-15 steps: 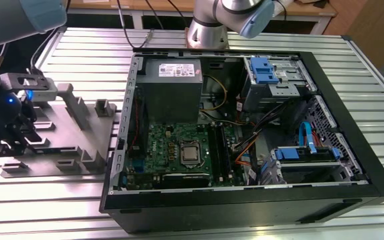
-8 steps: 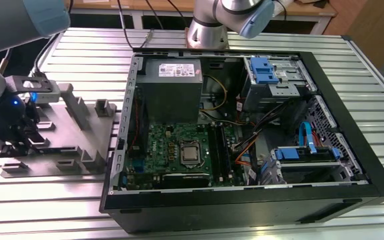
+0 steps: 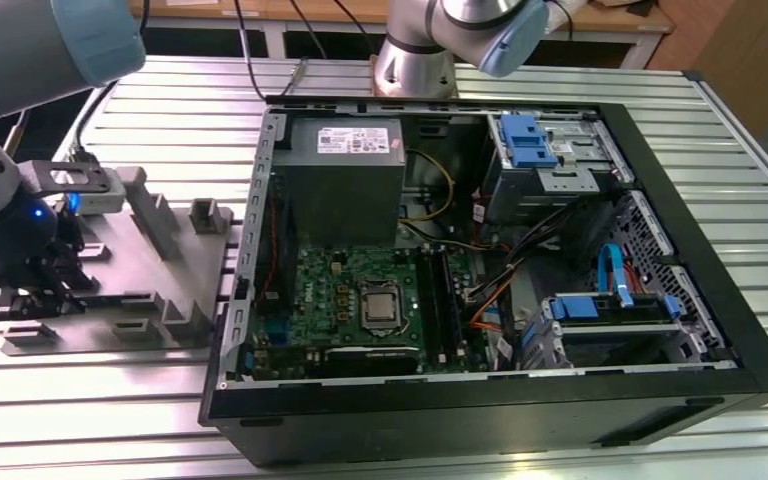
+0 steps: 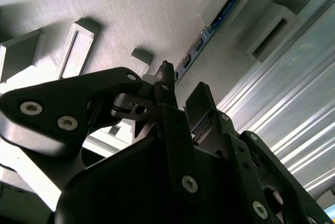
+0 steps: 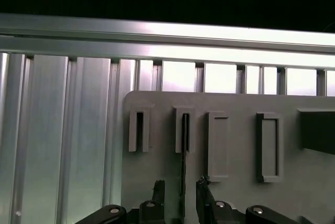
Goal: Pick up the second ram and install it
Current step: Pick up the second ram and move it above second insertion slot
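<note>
The second ram [image 5: 184, 153] stands on edge in a slot of the grey fixture plate [image 5: 157, 109], seen edge-on as a thin dark strip. In the second wrist view the ram [image 4: 209, 30] shows a blue-green edge running along the plate [image 4: 131, 4]. My gripper [image 5: 179, 190] is open, one finger on each side of the ram's near end with a gap on both sides. The second wrist view shows the gripper [image 4: 183, 85] straddling the stick the same way. In the exterior view the gripper [image 3: 35, 292] hangs low over the plate [image 3: 144, 300] at the exterior view's left.
An open computer case [image 3: 704, 330] lies to the exterior view's right of the plate, with the green motherboard [image 3: 344, 290] and its long black slots [image 3: 435, 300] inside. Raised blocks [image 3: 157, 225] stand on the plate. A second arm's base [image 3: 418, 65] sits behind the case on the slatted aluminium table [image 3: 91, 400].
</note>
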Robot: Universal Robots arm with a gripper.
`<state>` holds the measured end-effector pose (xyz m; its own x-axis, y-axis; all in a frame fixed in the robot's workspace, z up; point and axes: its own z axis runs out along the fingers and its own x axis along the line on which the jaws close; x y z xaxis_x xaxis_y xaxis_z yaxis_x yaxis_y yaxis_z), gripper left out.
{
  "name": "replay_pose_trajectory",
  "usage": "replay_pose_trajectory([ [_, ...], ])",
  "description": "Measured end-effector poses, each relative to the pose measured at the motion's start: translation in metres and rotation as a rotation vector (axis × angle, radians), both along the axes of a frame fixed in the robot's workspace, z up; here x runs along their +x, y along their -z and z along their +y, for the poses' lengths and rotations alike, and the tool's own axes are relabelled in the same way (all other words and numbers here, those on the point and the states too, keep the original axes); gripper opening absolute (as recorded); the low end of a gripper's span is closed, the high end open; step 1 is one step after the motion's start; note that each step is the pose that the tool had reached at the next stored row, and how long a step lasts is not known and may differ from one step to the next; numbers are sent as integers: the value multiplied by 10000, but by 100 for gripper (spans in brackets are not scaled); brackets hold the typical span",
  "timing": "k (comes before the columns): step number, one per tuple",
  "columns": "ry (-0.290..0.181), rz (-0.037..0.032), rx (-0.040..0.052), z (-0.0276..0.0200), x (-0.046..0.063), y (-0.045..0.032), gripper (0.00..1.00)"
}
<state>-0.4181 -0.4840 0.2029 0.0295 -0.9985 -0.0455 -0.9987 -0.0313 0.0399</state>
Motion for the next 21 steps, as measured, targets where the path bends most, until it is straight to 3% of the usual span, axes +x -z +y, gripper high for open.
replay_pose_trajectory([
  [6,0,-2,-1,0,0,61,37],
  [21,-1,-1,-2,28,0,63,37],
])
